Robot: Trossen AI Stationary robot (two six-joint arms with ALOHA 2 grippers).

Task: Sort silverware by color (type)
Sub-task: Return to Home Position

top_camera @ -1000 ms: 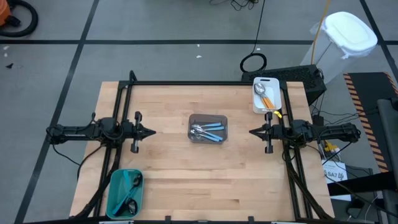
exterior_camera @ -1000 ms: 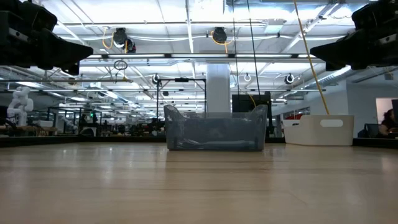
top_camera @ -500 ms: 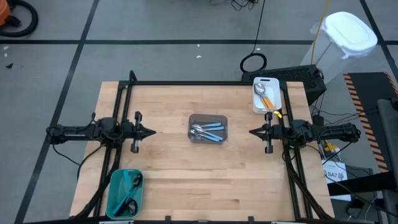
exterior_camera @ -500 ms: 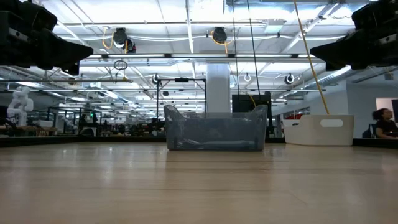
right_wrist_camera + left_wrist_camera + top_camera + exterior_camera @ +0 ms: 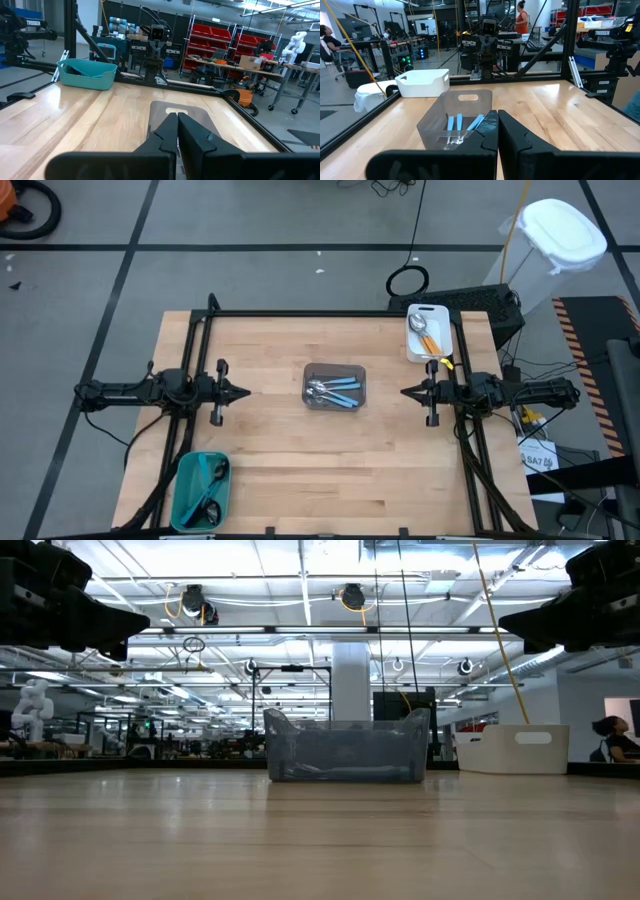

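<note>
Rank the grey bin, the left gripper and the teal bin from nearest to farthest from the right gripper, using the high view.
Measured from the right gripper, at the right side of the table:
1. the grey bin, at the centre.
2. the left gripper, across on the left side.
3. the teal bin, at the picture's bottom-left corner.

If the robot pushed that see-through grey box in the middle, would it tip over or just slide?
Probably slide: the see-through grey plastic box looks low and wide, sitting flat on the smooth wooden table. It likely feels light, holding only a few blue-handled spoons, which might rattle.
</note>
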